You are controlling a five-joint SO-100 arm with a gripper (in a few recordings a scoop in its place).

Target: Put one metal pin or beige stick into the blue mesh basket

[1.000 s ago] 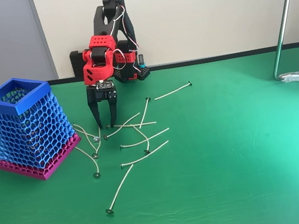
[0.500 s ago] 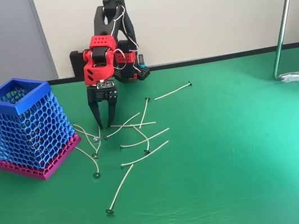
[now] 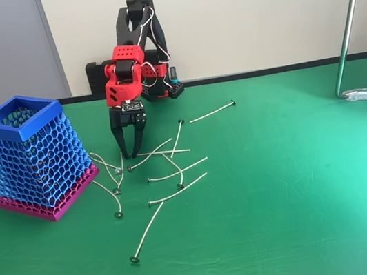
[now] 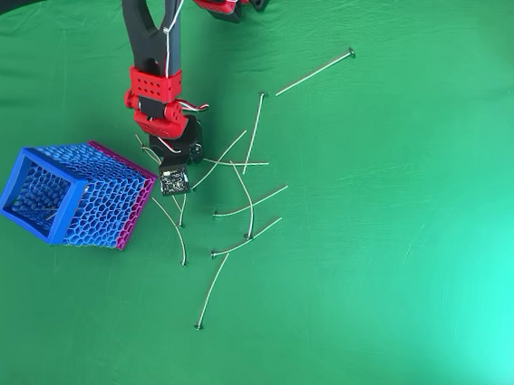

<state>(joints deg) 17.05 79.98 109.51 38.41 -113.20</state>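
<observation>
In the fixed view the nearest pin (image 3: 147, 235) lies alone at about 6 o'clock of the scattered pile, its flat head toward the camera, with bare green table (image 3: 287, 219) around it. Beyond it the rest of the pins (image 3: 175, 170) lie criss-crossed in a loose tangle, several overlapping, so most would drag a neighbour if pulled sideways. At about 9 o'clock of that tangle stands the blue mesh basket (image 3: 30, 158), upright on its pink base band, open rim up and leaning slightly. It stays clear of the pins except for two thin ones that run toward its base corner. Farther back, at about 11 o'clock of the pile, the gripper (image 3: 131, 153) hangs straight down from the red and black arm (image 3: 130, 55). Its fingers are drawn close together at the tips just above the end of a pin (image 3: 150, 153) at the pile's edge. Whether they have already nipped the pin I cannot tell. The vertical pose suits a pinch from above on something so thin. The overhead view puts the gripper (image 4: 174, 181) just beside the basket's base, so the carry should be short.
</observation>
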